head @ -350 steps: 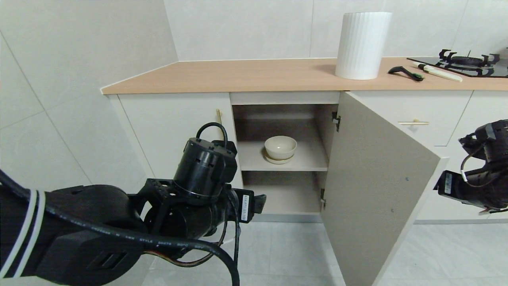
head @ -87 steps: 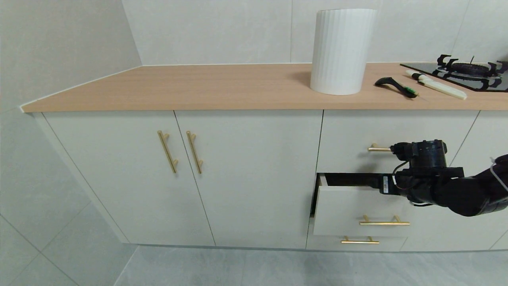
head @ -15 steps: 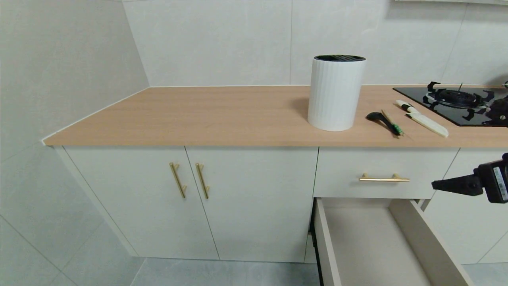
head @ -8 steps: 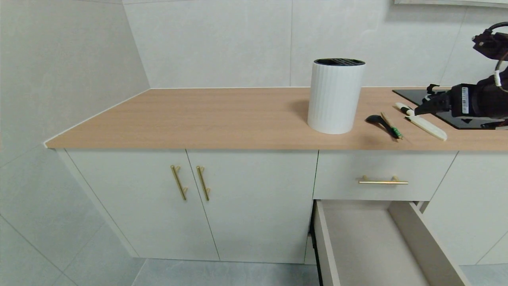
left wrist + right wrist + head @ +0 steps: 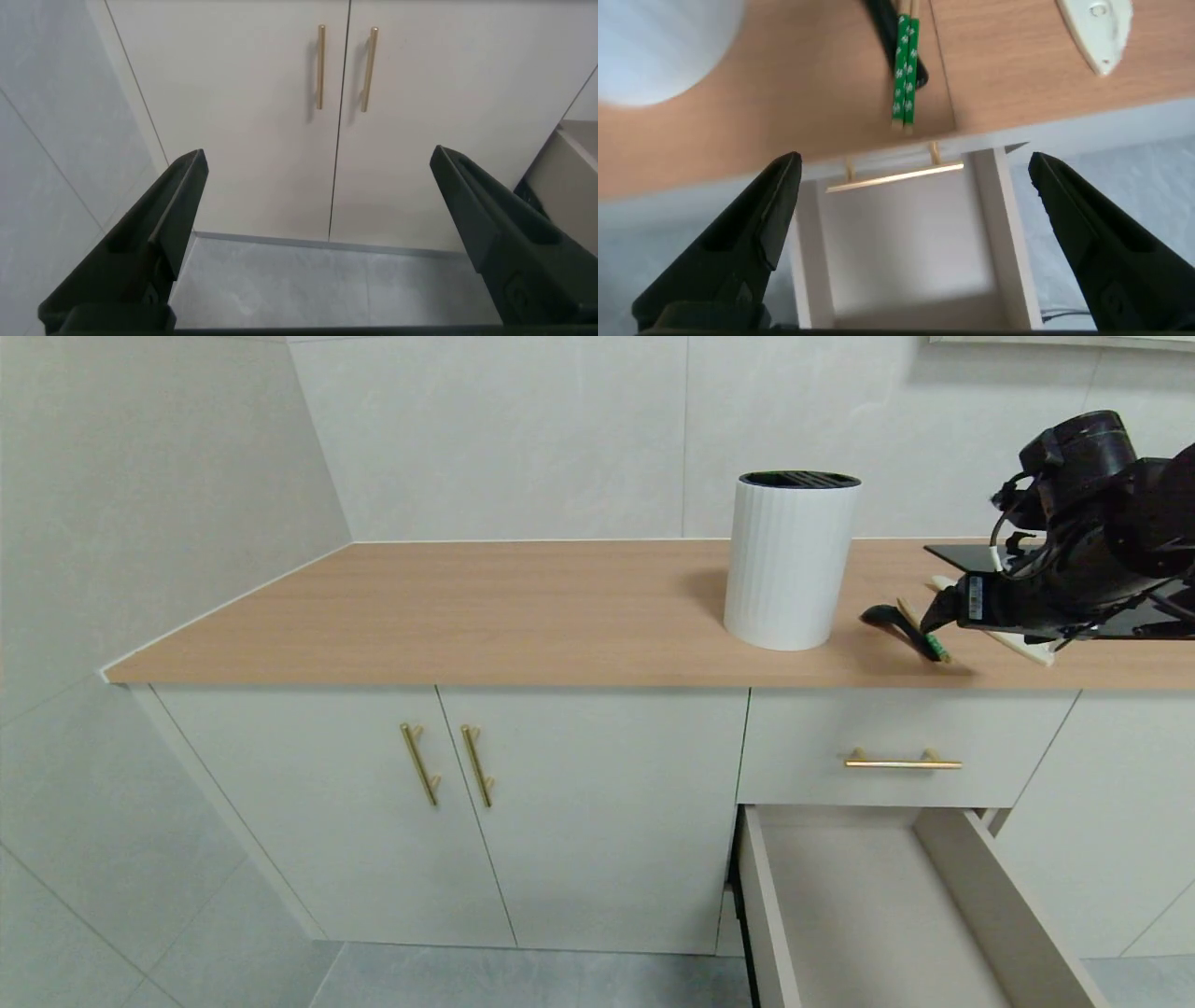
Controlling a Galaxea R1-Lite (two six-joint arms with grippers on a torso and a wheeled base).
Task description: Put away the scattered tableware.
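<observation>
Chopsticks point(image 5: 905, 75) lie on the desk point(image 5: 560, 607) just below your right tool point(image 5: 912, 177), which has swung up from beside the open drawer point(image 5: 859, 915) and hangs wide open, ready for the pick.

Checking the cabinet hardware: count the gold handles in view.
3: left door handle and right door handle, upright together; drawer handle across the closed drawer. The open drawer's may be hidden.
</observation>
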